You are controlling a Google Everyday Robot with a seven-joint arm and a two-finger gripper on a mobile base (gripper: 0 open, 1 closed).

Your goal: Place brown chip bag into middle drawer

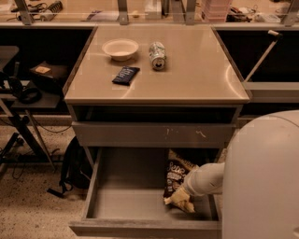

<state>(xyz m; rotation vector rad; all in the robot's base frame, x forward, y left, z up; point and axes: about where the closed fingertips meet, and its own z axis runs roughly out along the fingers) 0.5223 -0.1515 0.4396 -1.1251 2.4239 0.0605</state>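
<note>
Looks like a robotics lab: cluttered workbench (pixel 93 14) behind, cables (pixel 44 8), headphones (pixel 24 93) alongside, the gripper (pixel 186 192) down inside the open middle drawer (pixel 126 204).

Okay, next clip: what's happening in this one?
The robot's arm reaches down into the open middle drawer, with its pincer at the brown chip bag on the drawer's right side. The bag is already inside. A bowl, a can and a dark packet lie on the counter above.
</note>
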